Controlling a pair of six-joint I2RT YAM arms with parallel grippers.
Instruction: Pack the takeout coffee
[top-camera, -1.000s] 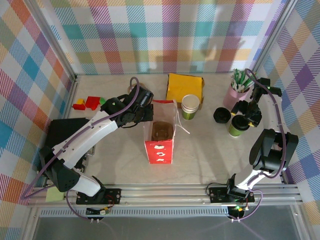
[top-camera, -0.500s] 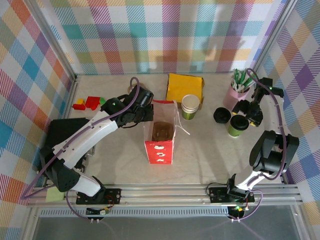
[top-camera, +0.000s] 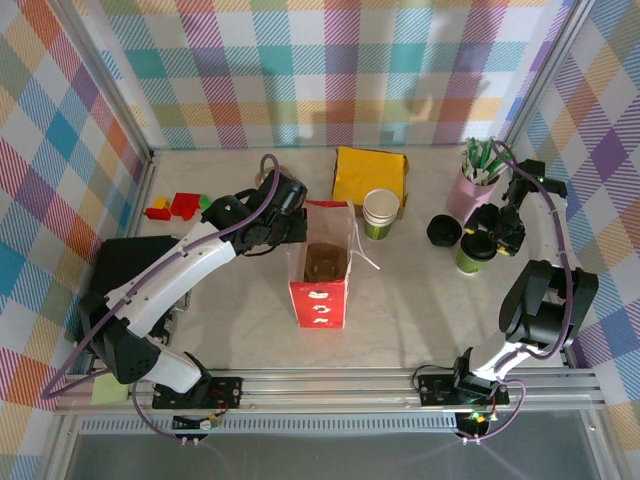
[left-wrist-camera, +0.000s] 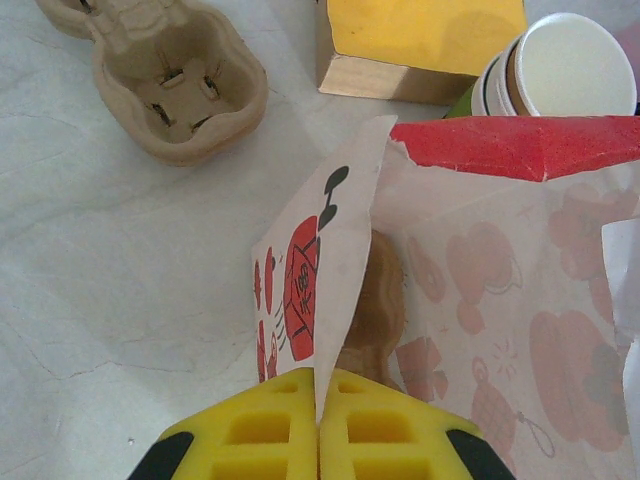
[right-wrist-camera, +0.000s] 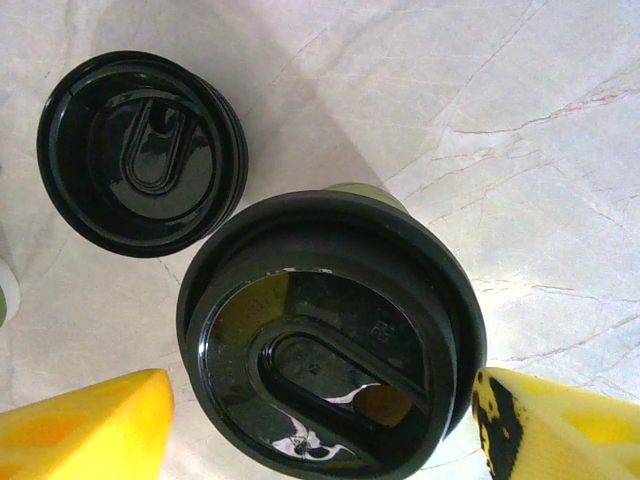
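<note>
From above, my left gripper (top-camera: 287, 228) is pinched on the paper bag (top-camera: 320, 295) at its far-left rim. My right gripper (top-camera: 497, 228) hovers over the takeout coffee (top-camera: 473, 252), which stands at the table's right.

Left wrist: my yellow fingers (left-wrist-camera: 260, 430) are closed on the bag's edge.

Right wrist: my fingers stand spread either side of the coffee's black lid (right-wrist-camera: 330, 340), not clamped.

Right wrist view: the lid of the takeout coffee (right-wrist-camera: 330, 330) hides its green body except a sliver; the lower edge cuts off both fingers (right-wrist-camera: 85, 425) of the right gripper (right-wrist-camera: 322, 400). Left wrist view: the bag (left-wrist-camera: 480, 260) wall hides most of the brown carrier (left-wrist-camera: 382, 300) inside.
</note>
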